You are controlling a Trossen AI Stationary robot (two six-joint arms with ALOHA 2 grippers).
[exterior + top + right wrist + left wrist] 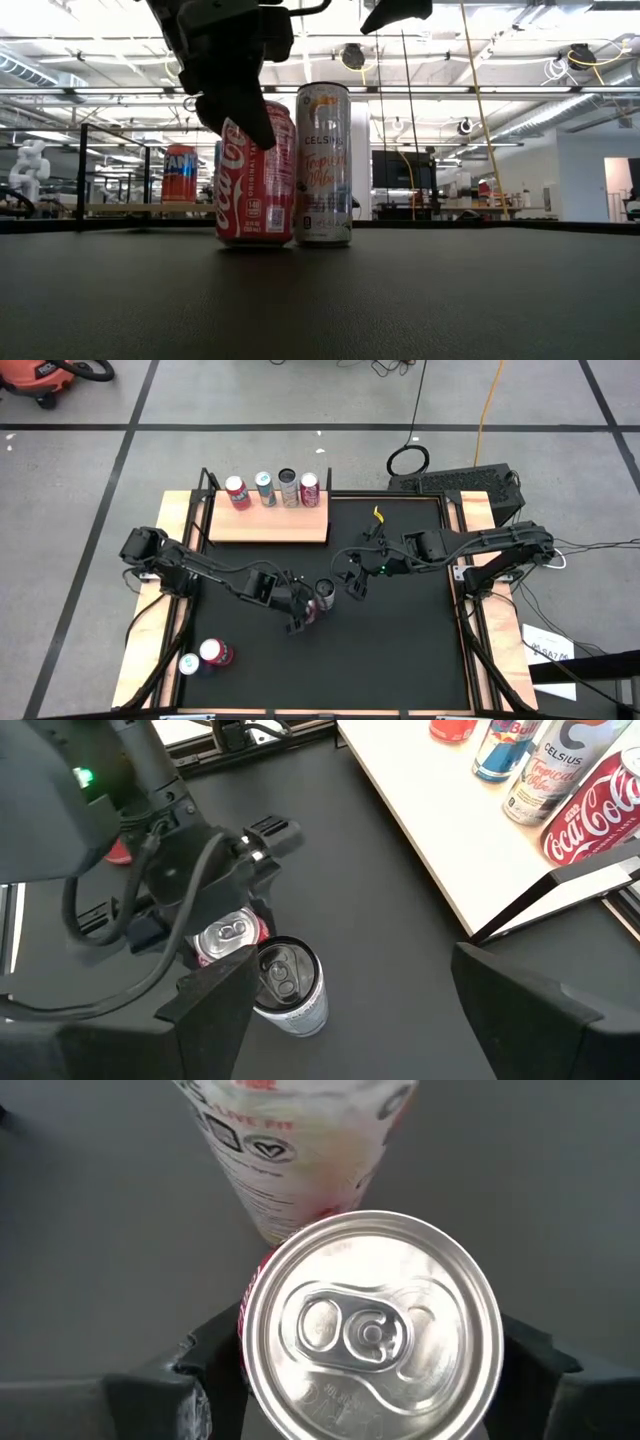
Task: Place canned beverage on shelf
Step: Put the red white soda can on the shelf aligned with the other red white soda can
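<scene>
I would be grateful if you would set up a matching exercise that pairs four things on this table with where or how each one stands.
Things:
1. Coca-Cola can
2. Celsius can
3. shelf
4. right pincer

Places or states:
A. at the table's far edge, carrying four upright cans
B. open and holding nothing, hovering close to the two mid-table cans
C. upright mid-table, within the left pincer
D. upright mid-table, right beside the red can, in no pincer

Pairs: 1-C, 2-D, 3-A, 4-B
</scene>
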